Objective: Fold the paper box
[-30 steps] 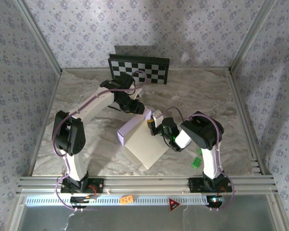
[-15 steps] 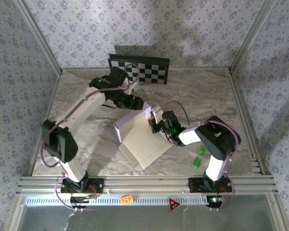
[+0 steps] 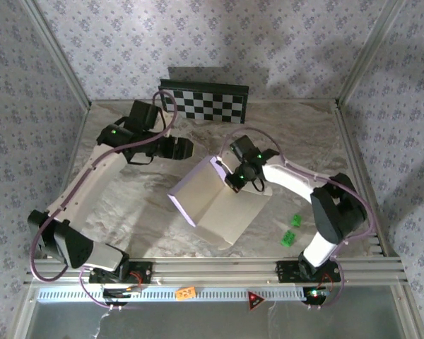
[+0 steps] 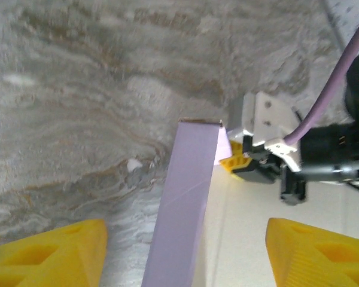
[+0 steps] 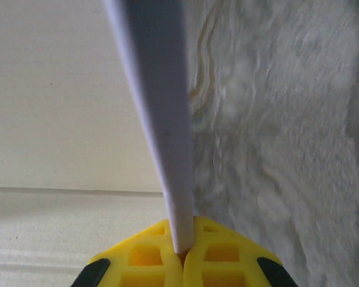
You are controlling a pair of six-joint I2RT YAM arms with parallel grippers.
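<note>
Right gripper (image 5: 180, 254) clenched on the thin edge of a lavender flap (image 5: 152, 89), which rises straight out of its yellow tips; cream card lies to the left of it in the right wrist view, marble to the right. Overhead, this grip sits at the upper corner of the box (image 3: 222, 212), centre of frame. The box is half open: a wide cream panel flat on the table (image 3: 127, 205), and the lavender flap standing up along its left edge. Left gripper (image 3: 187, 148) released, jaws wide, just up and left of that corner and apart from it; in the left wrist view its fingers (image 4: 54, 254) stand either side of the flap without touching it. Judged step: raising and creasing a side wall, early in the fold. Next move likely calls for the left gripper to come in and brace or press the wall while the right one keeps the corner pinned; a slip would let the wall flop. Surface is grey veined marble; checkerboard (image 3: 205, 102) at upper centre, green bits (image 3: 291, 229) at lower right, floral-papered walls (image 3: 28, 106) all round.
</note>
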